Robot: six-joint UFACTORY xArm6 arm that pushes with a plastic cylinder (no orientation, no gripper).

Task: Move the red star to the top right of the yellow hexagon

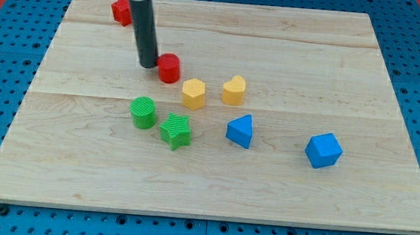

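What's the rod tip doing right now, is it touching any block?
My tip: no gripper, holds nothing; it sits against the left of a red block.

Our rod (pixel 144 22) is cut off by the view's top edge, so we see only its lower length down to my tip (pixel 148 65). It covers the right side of 1 red block (pixel 121 11) near the tabletop's (pixel 353 204) top-left corner, so we cannot tell that block's shape. A 2nd red block (pixel 169 68) sits just right of my tip; whether they touch is unclear
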